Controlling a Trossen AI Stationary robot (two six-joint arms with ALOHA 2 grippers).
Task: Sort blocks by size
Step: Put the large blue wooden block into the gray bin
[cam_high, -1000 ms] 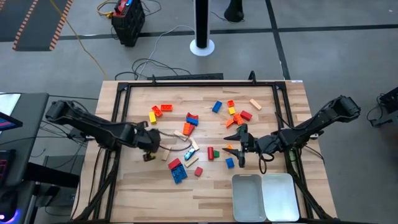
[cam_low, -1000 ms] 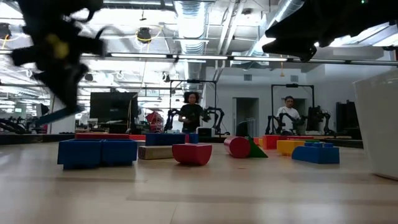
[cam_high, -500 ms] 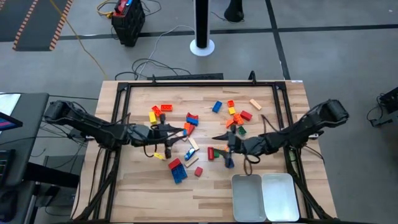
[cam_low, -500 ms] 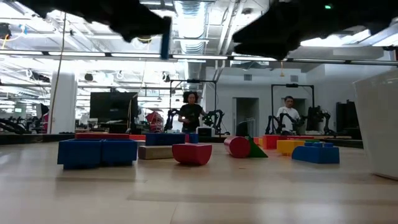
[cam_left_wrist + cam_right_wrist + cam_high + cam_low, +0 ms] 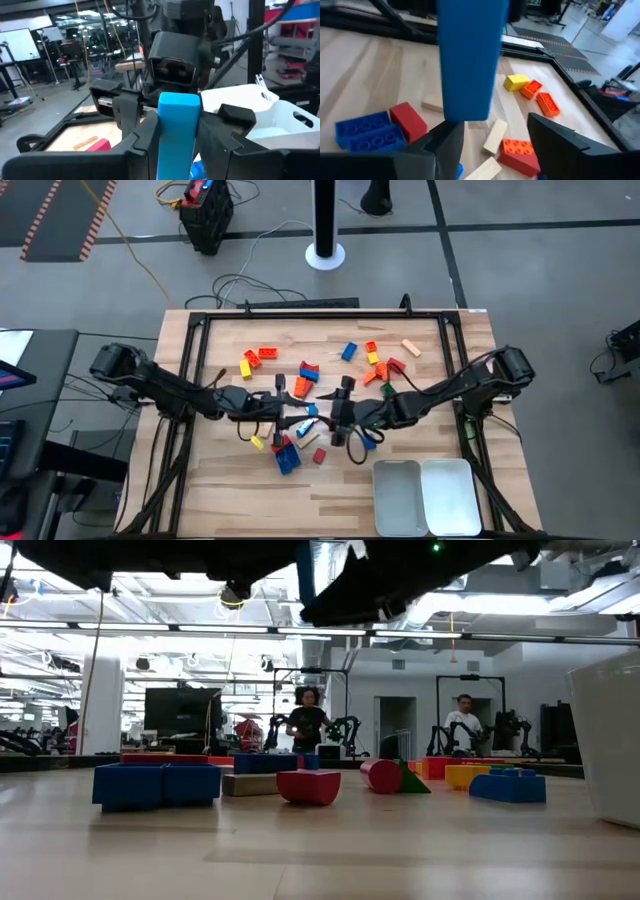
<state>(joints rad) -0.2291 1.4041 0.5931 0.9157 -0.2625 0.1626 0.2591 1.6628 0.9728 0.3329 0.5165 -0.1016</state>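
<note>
Mid-air handoff of a light blue block above the desk (image 5: 230,480), up-desk of the two white trays (image 5: 425,495).
Left gripper (image 5: 177,125): jaws narrow, clamped on the light blue block (image 5: 178,131), standing on end. Right gripper (image 5: 487,137): jaws wide, straddling its free end. Rigid, light, smooth plastic; slips easily, so grip the flat long faces. About two dozen blocks (image 5: 300,385) scattered up-desk of the trays; trays hold none.

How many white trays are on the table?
2. Both sit side by side at the table's near edge, by the right arm: the left tray and the right tray. None seem hidden.
</note>
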